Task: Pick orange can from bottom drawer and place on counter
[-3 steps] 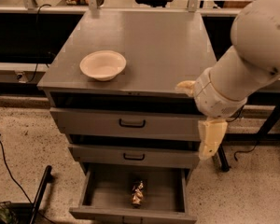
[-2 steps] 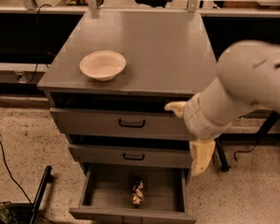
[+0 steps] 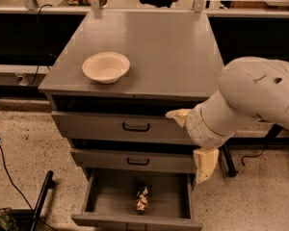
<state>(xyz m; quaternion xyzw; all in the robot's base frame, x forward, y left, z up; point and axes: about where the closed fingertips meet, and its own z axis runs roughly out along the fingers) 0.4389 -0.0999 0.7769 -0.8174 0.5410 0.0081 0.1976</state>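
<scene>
The orange can [image 3: 142, 198] lies on its side in the middle of the open bottom drawer [image 3: 106, 196], the lowest of three grey drawers. The counter [image 3: 173, 52] is the flat grey cabinet top. My gripper [image 3: 185, 147] hangs in front of the cabinet's right side, level with the two upper drawers, above and to the right of the can. Its two cream fingers [image 3: 205, 163] are spread wide apart and hold nothing. The big white arm [image 3: 260, 93] comes in from the right.
A cream bowl [image 3: 106, 66] stands on the left of the counter. The two upper drawers [image 3: 135, 126] with black handles are slightly open. A black cable and pole [image 3: 41, 201] lie on the floor at the left. Railings run behind the cabinet.
The arm and gripper have moved left and down, from beside the cabinet's right edge to in front of the upper drawers. The can and bowl have not moved.
</scene>
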